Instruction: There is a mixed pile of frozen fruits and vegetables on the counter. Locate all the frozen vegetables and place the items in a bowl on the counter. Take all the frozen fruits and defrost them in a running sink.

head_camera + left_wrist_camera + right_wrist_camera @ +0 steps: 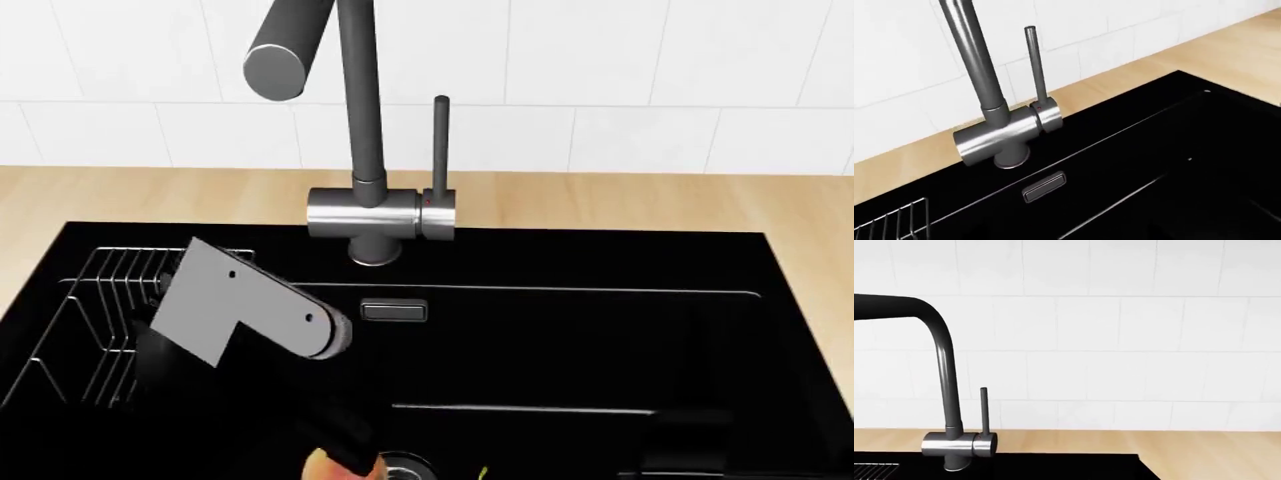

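Note:
The black sink (561,262) fills the head view, with its grey faucet (358,120) at the back. My left arm reaches down into the basin. Its dark gripper (344,442) ends right beside an orange-pink fruit (324,466) at the frame's bottom edge, by the steel drain (407,466). Whether the fingers hold the fruit is hidden. A yellow sliver (482,472) shows past the drain. A dark shape at the basin's right, my right gripper (683,440), blends into the black. Neither wrist view shows fingers. The vegetables, the pile and the bowl are out of view.
A wire rack (107,290) sits in the sink's left part. The faucet's upright lever (441,145) stands just right of its stem, and no water shows under the spout. Beige counter (641,200) runs behind the sink below white wall tiles (601,70).

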`<state>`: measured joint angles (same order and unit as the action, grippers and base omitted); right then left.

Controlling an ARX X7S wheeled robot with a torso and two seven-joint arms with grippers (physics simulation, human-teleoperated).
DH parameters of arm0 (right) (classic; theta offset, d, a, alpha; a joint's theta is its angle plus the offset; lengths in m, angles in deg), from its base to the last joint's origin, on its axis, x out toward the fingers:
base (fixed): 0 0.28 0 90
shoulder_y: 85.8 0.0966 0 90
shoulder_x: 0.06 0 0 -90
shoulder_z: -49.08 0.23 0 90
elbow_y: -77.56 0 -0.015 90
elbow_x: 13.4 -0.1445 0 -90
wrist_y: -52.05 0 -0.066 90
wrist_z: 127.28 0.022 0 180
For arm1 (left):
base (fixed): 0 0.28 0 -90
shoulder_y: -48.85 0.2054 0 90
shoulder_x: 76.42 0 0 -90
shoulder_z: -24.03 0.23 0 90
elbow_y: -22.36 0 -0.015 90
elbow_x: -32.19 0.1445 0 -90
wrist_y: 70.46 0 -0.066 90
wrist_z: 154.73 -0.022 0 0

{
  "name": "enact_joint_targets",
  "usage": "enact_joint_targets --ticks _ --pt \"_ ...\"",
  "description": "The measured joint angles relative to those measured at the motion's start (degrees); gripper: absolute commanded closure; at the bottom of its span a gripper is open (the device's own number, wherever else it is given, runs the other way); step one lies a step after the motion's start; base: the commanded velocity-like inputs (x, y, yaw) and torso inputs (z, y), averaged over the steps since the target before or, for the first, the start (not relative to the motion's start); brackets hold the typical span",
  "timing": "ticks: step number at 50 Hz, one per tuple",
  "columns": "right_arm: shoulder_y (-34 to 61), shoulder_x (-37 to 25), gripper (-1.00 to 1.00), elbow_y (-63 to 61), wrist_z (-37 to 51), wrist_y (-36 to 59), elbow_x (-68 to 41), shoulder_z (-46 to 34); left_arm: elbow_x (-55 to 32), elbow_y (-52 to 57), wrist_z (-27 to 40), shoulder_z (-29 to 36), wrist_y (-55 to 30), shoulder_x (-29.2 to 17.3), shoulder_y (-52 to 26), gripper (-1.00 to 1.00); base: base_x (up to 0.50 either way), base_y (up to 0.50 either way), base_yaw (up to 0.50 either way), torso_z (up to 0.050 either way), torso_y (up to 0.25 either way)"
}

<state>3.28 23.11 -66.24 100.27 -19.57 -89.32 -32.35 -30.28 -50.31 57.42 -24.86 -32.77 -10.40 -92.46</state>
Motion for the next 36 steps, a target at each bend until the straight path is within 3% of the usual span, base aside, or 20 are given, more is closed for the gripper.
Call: enact_joint_targets --ticks 18,36 --pt "-1.84 -1.47 -1.00 -0.50 -0.87 1.50 1.78 0.58 -7.06 17.94 9.65 -10.25 3.22 -11.98 9.73 -1.00 0.00 0.00 0.00 0.000 0.000" --pt "-1.32 -2.28 -1.00 -1.58 -0.32 2.76 3.42 -0.09 -11.38 25.46 13.01 -18.14 8.01 -21.27 18.51 -1.00 0.00 0.00 0.00 0.000 0.000"
